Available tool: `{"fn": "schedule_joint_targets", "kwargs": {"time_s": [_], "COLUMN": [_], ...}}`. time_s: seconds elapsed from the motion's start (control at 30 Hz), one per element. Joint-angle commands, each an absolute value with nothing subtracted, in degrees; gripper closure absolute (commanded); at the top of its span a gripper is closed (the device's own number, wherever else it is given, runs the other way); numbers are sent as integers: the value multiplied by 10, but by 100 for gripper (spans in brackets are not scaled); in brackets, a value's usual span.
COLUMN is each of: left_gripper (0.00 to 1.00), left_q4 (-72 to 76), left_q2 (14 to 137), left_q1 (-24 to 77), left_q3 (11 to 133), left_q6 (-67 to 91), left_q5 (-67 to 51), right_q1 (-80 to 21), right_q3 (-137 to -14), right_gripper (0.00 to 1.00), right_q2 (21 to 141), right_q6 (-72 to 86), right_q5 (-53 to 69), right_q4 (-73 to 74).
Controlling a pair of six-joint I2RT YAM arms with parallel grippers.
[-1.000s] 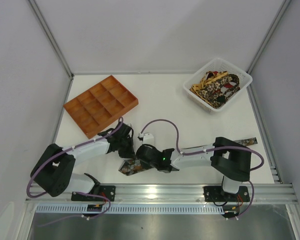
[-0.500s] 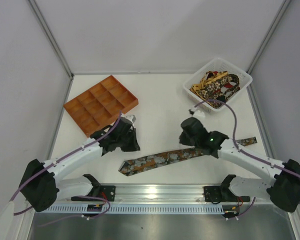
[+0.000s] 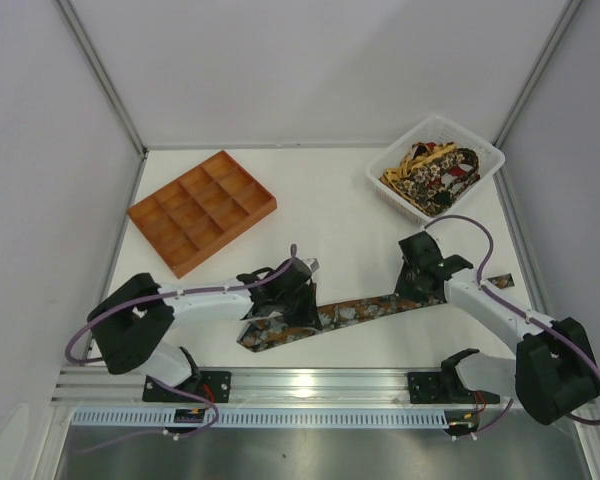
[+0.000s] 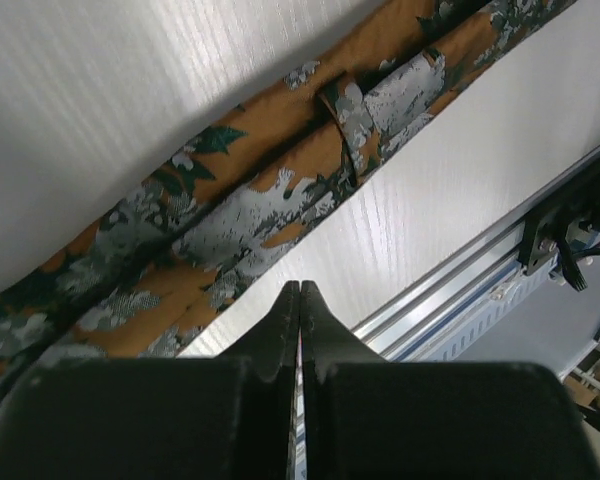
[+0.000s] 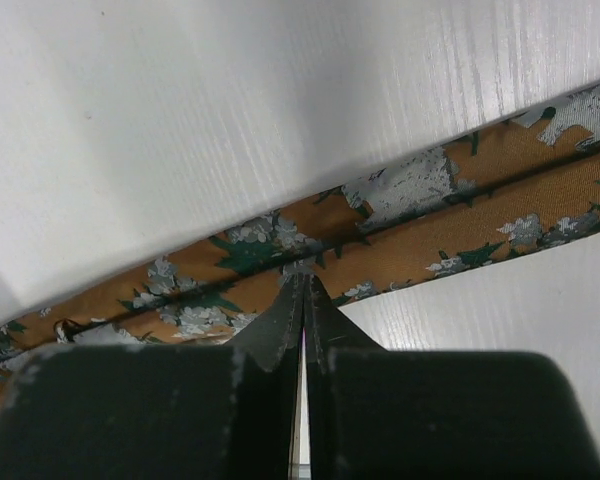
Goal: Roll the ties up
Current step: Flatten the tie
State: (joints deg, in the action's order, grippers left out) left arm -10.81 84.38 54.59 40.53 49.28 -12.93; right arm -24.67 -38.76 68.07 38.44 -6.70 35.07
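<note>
One tie [image 3: 355, 312], orange-brown with grey and green flowers, lies stretched flat across the near table, its wide pointed end at the left. My left gripper [image 3: 286, 312] hangs over that wide part. In the left wrist view it [image 4: 300, 287] is shut and empty, its tip above bare table just beside the tie [image 4: 250, 195]. My right gripper [image 3: 413, 291] is at the narrower part. It [image 5: 302, 277] is shut too, tip resting on the tie [image 5: 400, 240] with no fabric between the fingers. More ties [image 3: 432, 172] are piled in the white basket [image 3: 485, 152].
An orange compartment tray [image 3: 202, 208] sits at the back left. The metal rail [image 3: 320, 382] with both arm bases runs along the near edge and shows in the left wrist view [image 4: 480, 270]. White walls enclose the table.
My left gripper has come down and right from beside the orange tray onto the tie's wide part. The right gripper shifted right onto the narrow part. The tie stays put.
</note>
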Motion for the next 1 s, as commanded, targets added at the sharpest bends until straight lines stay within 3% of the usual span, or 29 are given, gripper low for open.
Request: {"fn": "schedule_joint_targets", "kwargs": {"time_s": [0.0,0.37,0.63,0.97], "left_gripper": [100,100,100,100], "left_q4": [-50,-98,-189,-410], "left_q2": [880,942,883,789], "left_q1": [548,500,427,373], "left_q3": [435,405,346,406], "left_q6": [519,530,511,478], "left_q5": [-152,-147,-99,31], "right_q1": [-243,-258,-341,-386], "right_q3": [-392,-391,-417,-466], "right_gripper": [100,100,100,100], "right_q2": [691,815,856,888], "right_q6": [372,384,432,440], "right_q5": [-62,-33,-16,10], "right_q4": [330,264,252,264]}}
